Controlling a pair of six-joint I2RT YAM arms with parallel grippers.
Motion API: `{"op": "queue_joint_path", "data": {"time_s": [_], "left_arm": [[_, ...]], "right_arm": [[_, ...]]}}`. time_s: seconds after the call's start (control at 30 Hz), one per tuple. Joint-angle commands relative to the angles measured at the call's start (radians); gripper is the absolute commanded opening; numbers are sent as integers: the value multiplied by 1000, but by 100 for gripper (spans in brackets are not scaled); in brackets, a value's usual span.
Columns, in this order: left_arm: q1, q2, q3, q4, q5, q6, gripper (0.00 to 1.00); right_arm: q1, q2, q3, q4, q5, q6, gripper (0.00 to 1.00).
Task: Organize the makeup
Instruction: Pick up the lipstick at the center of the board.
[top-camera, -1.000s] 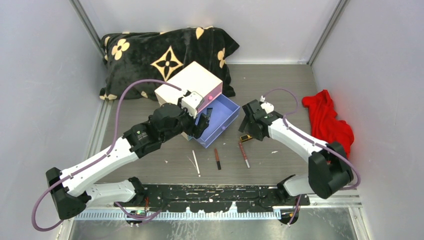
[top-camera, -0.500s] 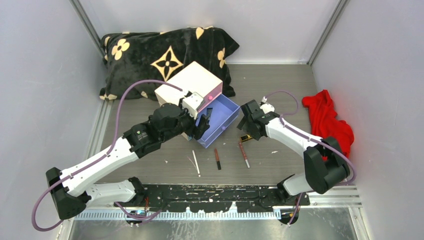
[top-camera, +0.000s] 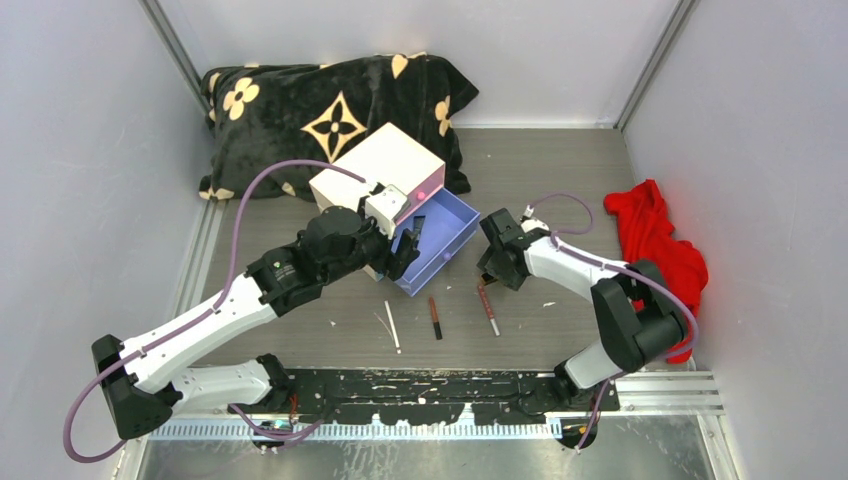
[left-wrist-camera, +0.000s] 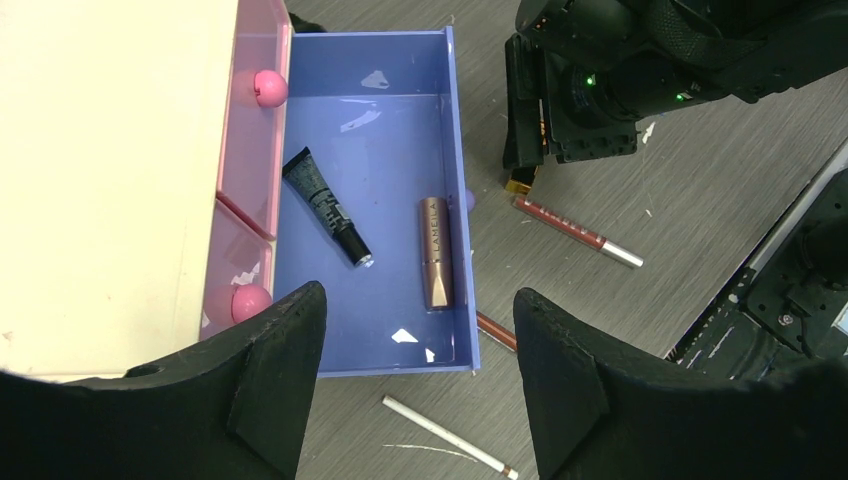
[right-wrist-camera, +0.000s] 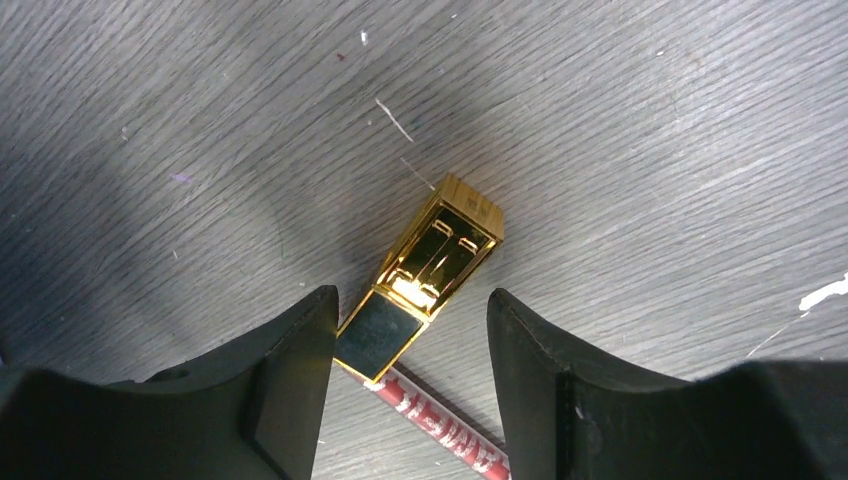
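My right gripper (right-wrist-camera: 410, 300) stands open low over the table. A gold and black tube (right-wrist-camera: 425, 270) lies between its fingers, its black end close to the left finger (right-wrist-camera: 290, 380). A red-brown pencil (right-wrist-camera: 445, 420) lies under that end. In the top view the right gripper (top-camera: 493, 268) covers the tube. My left gripper (left-wrist-camera: 418, 300) hangs open and empty above the open blue drawer (left-wrist-camera: 455, 120), which holds a black tube (left-wrist-camera: 328, 205) and a rose-gold tube (left-wrist-camera: 435, 252). A white pencil (top-camera: 393, 326), a dark pencil (top-camera: 435, 318) and the red-brown pencil (top-camera: 489, 310) lie in front of the drawer.
The cream box (top-camera: 385, 165) has pink drawers (left-wrist-camera: 250, 150) beside the blue one. A black pillow with cream flowers (top-camera: 300, 110) lies behind it. A red cloth (top-camera: 655, 240) is heaped at the right wall. Grey walls close in both sides.
My right gripper has moved a little left and down over the gold and black tube, hiding it in the top view. The left arm has not moved.
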Motion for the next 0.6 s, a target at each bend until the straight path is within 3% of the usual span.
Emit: {"op": "queue_joint_path", "data": {"time_s": [0.0,0.23,0.27,0.33,0.4,0.57], "left_arm": [[-3,-22,2,20,11,9,69],[-4,-18,2,13,9,13,69],[-3,-18,2,12,10,13,69],[-3,-17,2,11,6,15,69],[-3,-18,2,9,1,15,69],[-4,-19,5,6,-3,14,69]], "right_arm": [[-15,13,7,43,30,3,61],[-37,47,-1,89,29,-13,48],[-38,54,0,96,29,-20,42],[-42,70,4,105,30,-36,14],[-45,79,8,99,30,-46,1],[-45,9,14,64,47,-93,1]]}}
